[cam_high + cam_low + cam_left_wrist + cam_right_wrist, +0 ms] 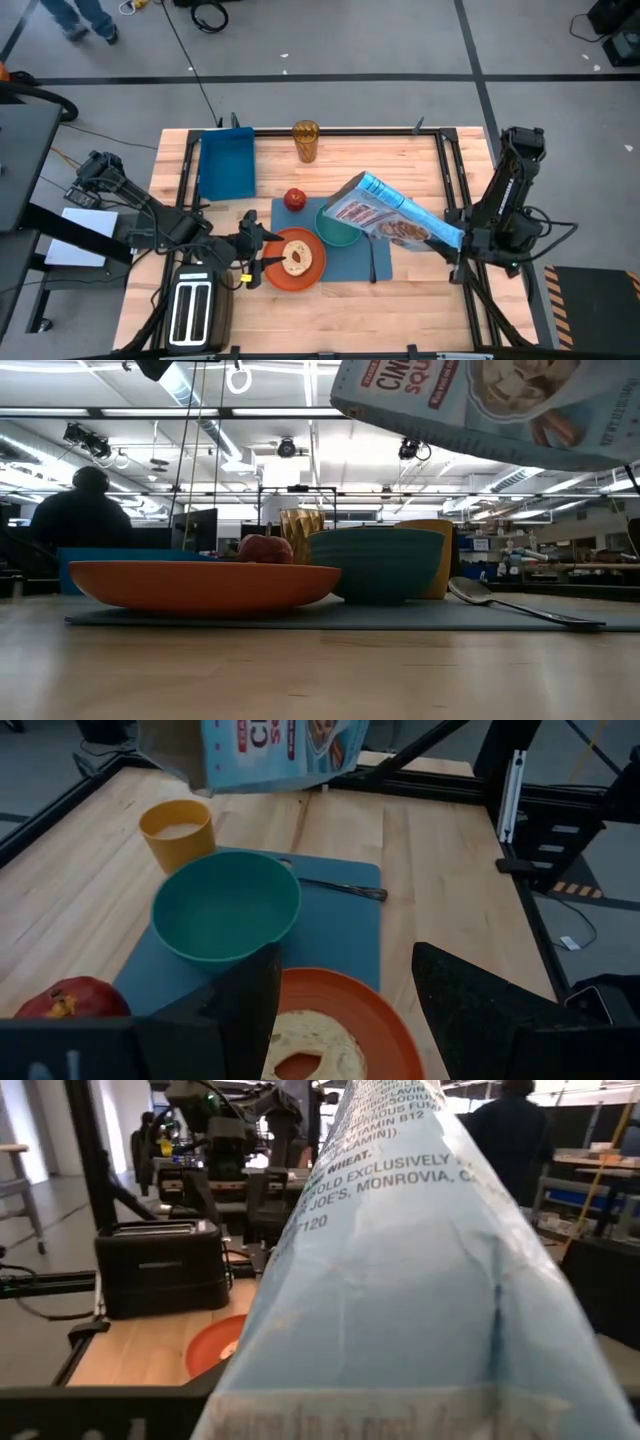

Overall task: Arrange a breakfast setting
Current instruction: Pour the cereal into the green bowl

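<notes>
R gripper [452, 240] clenched on cereal bag [390, 212] over teal bowl [336, 228] | bag light, crinkly, floppy; hold bottom seam | L gripper [252, 252] released above bagel [296, 259].

Quick count: one placemat [350, 262], one plate [270, 272], one bowl [332, 232], one spoon [372, 262], two cups [177, 832], one apple [294, 199], one bagel [296, 259], one cereal box [395, 215], one toaster [190, 310], one bin [226, 165].

Blue cereal bag [420, 1280] filling view, toaster [165, 1265] and orange plate [215, 1345] beyond
</notes>
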{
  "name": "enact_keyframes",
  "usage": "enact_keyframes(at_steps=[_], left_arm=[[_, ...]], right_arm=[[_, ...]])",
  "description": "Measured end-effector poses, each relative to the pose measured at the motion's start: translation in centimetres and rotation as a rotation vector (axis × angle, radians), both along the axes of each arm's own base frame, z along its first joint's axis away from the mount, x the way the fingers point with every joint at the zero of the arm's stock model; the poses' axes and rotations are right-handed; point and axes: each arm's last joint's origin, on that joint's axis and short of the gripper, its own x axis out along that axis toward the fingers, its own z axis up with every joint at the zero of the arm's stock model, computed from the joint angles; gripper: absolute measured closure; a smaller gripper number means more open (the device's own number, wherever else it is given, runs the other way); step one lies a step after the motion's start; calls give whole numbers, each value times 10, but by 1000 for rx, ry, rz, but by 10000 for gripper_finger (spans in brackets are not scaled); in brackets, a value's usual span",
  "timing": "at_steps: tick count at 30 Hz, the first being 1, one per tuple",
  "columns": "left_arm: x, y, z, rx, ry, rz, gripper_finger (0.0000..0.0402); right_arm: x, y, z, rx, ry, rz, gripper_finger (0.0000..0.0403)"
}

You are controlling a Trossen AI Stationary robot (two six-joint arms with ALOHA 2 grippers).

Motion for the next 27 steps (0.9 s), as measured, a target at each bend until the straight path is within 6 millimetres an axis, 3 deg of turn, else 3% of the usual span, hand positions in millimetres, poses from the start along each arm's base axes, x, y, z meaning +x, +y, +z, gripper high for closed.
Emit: enact_keyframes(at_steps=[5, 9, 15, 22, 27], left_arm=[[0, 0, 0, 20, 1, -10, 169], [0, 0, 1, 17, -4, -11, 169], [0, -1, 2, 11, -14, -16, 169], [1, -3, 3, -15, -31, -31, 169], [1, -4, 4, -24, -34, -29, 169]], right_arm=[[10, 7, -6, 9, -22, -22, 252], [19, 14, -11, 47, -117, 64, 252], [52, 13, -18, 48, -270, 210, 252], [85, -16, -7, -50, -469, 351, 252], [101, -55, -2, -93, -405, 303, 252]])
